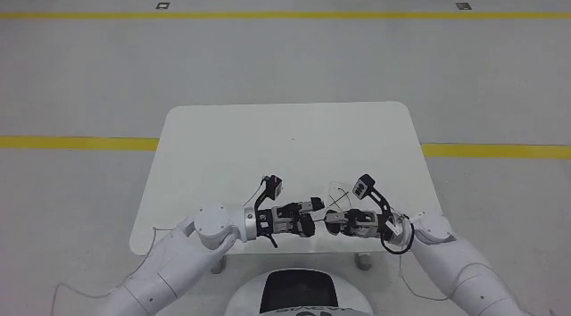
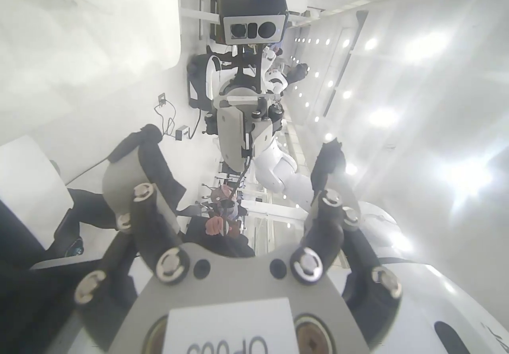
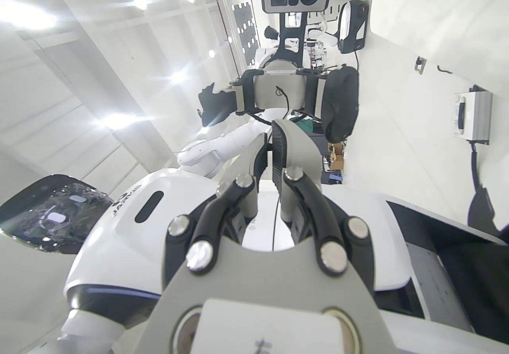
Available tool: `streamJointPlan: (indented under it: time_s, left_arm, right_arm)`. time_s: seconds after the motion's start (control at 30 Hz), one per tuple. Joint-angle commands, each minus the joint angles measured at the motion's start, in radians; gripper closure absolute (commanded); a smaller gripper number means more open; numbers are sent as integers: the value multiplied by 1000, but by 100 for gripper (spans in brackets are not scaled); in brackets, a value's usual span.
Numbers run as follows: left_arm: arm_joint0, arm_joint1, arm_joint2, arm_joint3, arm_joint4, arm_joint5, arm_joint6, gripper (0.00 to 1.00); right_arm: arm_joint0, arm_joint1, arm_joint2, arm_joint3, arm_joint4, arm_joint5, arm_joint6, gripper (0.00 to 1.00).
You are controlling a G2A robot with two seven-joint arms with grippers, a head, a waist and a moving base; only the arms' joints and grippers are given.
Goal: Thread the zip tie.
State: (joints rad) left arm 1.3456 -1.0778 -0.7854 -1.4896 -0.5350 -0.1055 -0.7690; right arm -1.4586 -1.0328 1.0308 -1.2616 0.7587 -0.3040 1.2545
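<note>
The zip tie (image 3: 275, 220) is a thin black strand running between the closed fingers of my right gripper (image 3: 274, 129), with its curled tip (image 3: 280, 91) poking out past them. In the top view the zip tie (image 1: 337, 198) is a short thin line sticking out of the right gripper's tip toward the left gripper. My left gripper (image 2: 238, 139) faces the right one head-on, open, with its black fingers (image 2: 135, 144) spread wide and nothing between them. Seen from above, the left gripper (image 1: 314, 206) and right gripper (image 1: 331, 220) nearly meet tip to tip.
Both arms hover near the table's front edge (image 1: 268, 253). The tabletop behind them is white, with a clear bag and some loose dark strands on it. Yellow floor lines (image 1: 80, 143) run past the table on both sides.
</note>
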Motion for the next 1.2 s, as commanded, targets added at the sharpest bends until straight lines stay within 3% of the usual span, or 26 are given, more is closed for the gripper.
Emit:
streamJointPlan:
  time_s: [0.0, 0.23, 0.63, 0.67, 0.93, 1.17]
  left_arm:
    - [0, 1, -1, 3, -2, 0, 0, 79]
    - [0, 3, -3, 5, -4, 0, 1, 100]
    - [-3, 6, 0, 3, 1, 14, -7, 99]
    - [-3, 6, 0, 2, 0, 14, -8, 91]
    - [-4, 6, 3, 11, -25, -7, -36, 78]
    - [-4, 6, 7, 17, -46, -26, -64, 81]
  right_arm:
    - [1, 0, 0, 1, -5, 2, 1, 100]
    - [3, 1, 6, 0, -34, 15, -10, 100]
    - [2, -1, 10, -7, -42, 21, -22, 100]
    - [2, -2, 10, -7, -42, 21, -22, 100]
    - [7, -6, 5, 3, -40, 23, -19, 100]
    - [10, -9, 1, 13, -42, 23, -17, 100]
